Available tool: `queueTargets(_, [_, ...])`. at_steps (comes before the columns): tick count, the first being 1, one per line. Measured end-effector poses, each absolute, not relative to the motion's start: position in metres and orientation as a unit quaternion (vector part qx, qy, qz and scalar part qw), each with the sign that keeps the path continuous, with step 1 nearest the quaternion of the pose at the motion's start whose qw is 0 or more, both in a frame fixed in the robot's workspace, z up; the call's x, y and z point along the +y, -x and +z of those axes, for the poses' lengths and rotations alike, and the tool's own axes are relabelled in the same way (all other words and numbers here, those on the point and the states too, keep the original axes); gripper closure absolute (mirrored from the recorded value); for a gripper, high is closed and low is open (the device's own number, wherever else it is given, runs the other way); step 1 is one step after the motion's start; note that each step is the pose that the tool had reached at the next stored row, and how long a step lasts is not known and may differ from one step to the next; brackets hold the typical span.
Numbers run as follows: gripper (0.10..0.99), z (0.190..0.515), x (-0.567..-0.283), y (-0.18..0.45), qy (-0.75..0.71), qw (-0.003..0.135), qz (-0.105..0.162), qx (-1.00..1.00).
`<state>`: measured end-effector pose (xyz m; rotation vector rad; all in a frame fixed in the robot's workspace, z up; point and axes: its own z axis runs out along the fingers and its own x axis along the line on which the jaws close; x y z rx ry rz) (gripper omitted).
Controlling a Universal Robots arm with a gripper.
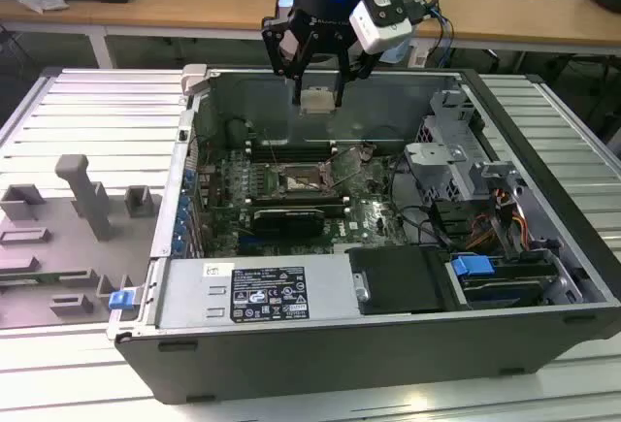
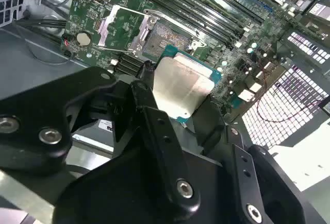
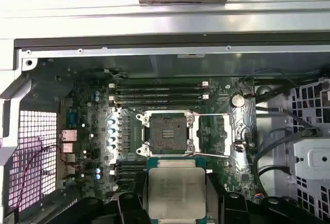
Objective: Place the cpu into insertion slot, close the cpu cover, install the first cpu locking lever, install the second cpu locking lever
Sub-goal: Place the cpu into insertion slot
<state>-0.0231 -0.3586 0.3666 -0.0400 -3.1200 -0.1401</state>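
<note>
My gripper (image 1: pixel 318 90) hangs above the open computer case, shut on the cpu (image 1: pixel 317 101), a flat square chip with a pale silver top. In both wrist views the black fingers (image 2: pixel 148 98) clamp the cpu (image 2: pixel 181 84) (image 3: pixel 175 189) by two opposite edges. Below it on the green motherboard lies the insertion slot (image 3: pixel 166 133) (image 2: pixel 167 35) (image 1: pixel 299 181), its dark centre bare. The cpu cover (image 3: pixel 214 134) (image 2: pixel 121 26) (image 1: pixel 343 164) is swung open beside the slot. A thin wire lever (image 3: pixel 209 155) stands free along the cover's edge.
Long memory slots (image 3: pixel 157 94) run beside the socket. A black card (image 1: pixel 287 218), the power supply (image 1: pixel 254 291) and a drive cage (image 1: pixel 454 165) sit inside the case. The case wall (image 1: pixel 320 78) rises behind the gripper. A grey fixture tray (image 1: pixel 68 238) lies at the exterior view's left.
</note>
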Motion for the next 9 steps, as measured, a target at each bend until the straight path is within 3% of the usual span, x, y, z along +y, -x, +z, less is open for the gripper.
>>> queueTargets(9, [0.545, 0.3665, -0.3586, 0.0231, 0.056, 0.007, -0.045, -0.997])
